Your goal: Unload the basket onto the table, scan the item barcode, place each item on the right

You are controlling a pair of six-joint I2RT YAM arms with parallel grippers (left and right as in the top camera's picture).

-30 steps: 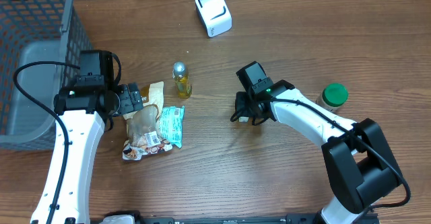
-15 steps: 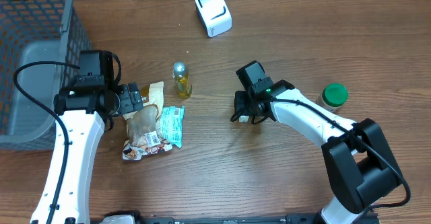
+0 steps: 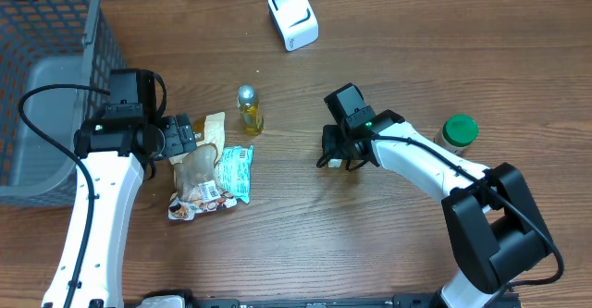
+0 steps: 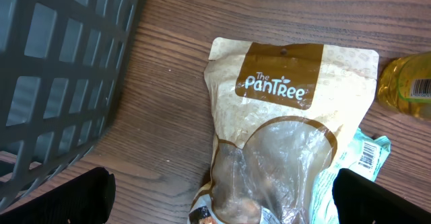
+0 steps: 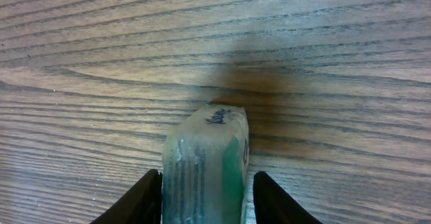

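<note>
On the wooden desk (image 3: 305,243), your right hand (image 3: 337,155) is part open around a small green packet (image 5: 205,157) near the middle, with the white scanner (image 3: 293,17) well off toward the far edge and slightly left, while your left hand (image 3: 188,137) gapes wide over the snack pouches (image 3: 199,183).

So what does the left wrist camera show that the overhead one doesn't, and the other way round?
Only the left wrist view: the PanTree name printed on the beige pouch. Only the overhead view: the white device, the green-lidded jar and the right arm. Both show the pouch, the teal packet, the yellow bottle, the grey basket and the wooden table.
</note>
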